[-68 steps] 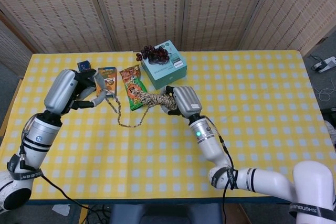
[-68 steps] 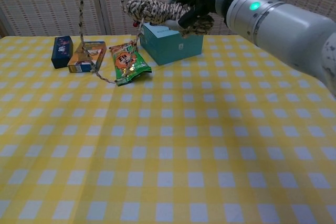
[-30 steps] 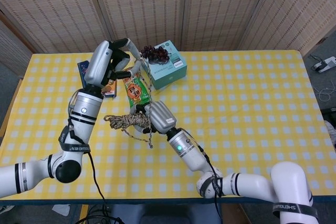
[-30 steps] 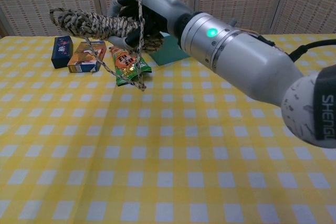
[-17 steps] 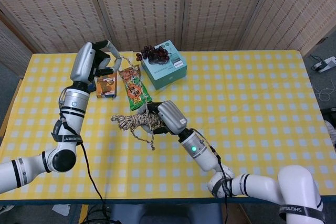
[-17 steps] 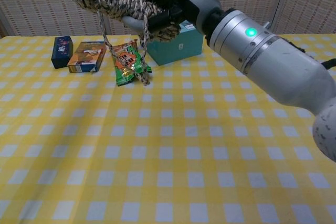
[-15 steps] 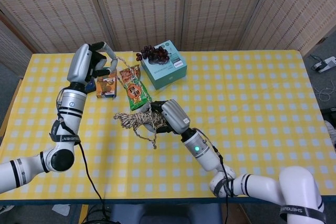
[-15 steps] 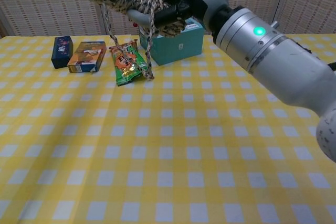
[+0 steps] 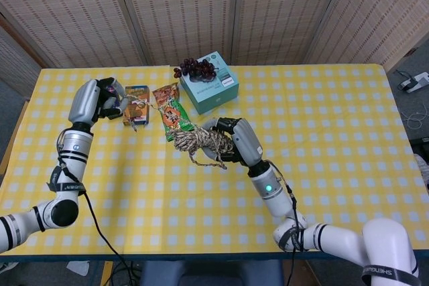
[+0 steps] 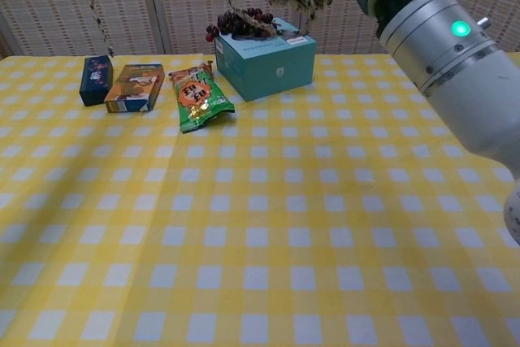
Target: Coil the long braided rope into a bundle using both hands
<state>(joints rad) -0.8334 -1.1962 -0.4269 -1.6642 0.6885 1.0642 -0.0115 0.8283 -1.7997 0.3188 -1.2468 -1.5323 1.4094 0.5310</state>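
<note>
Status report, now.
Right hand holds rope bundle aloft. Left hand grips the free end. Snack bag and boxes lie under the span.

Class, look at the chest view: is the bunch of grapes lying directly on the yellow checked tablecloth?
No. The grapes rest on top of the teal box, which itself stands on the tablecloth.

One braided tan-and-dark rope (image 9: 201, 141), two robot hands, one teal cardboard box (image 10: 266, 65), one bunch of dark grapes (image 9: 195, 67), one green snack packet (image 10: 197, 98), one orange carton (image 10: 134, 86), one small navy box (image 10: 96, 77).
</note>
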